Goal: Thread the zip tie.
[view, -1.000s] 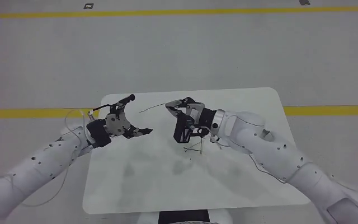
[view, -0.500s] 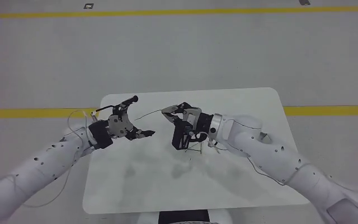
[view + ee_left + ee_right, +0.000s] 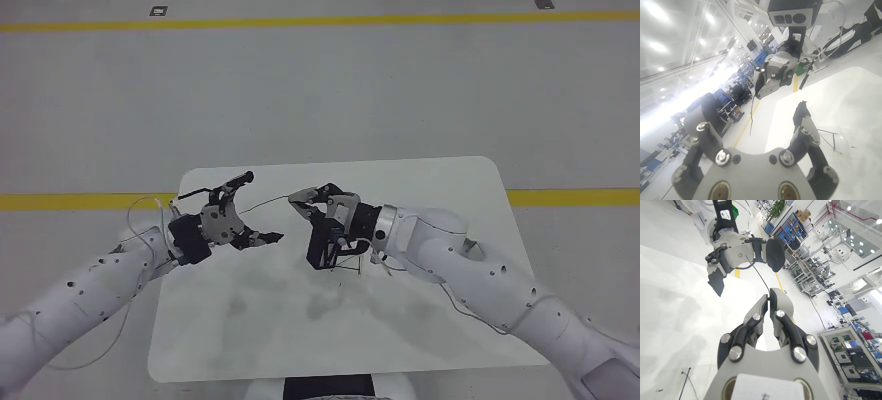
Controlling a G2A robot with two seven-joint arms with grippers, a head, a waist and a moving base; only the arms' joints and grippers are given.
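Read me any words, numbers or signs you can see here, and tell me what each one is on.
Label on the right wrist: mark cut off at the edge, unreadable.
Blue sign in the hall behind: too small to read surely.
Nothing else carries readable print.

no lettering i can read from here
the white label [image 3: 761, 386] at the near edge of my right wrist view carries a dark mark too blurred to make out; a small hall sign [image 3: 771, 46] far behind in the left wrist view is too tiny for me to trust.
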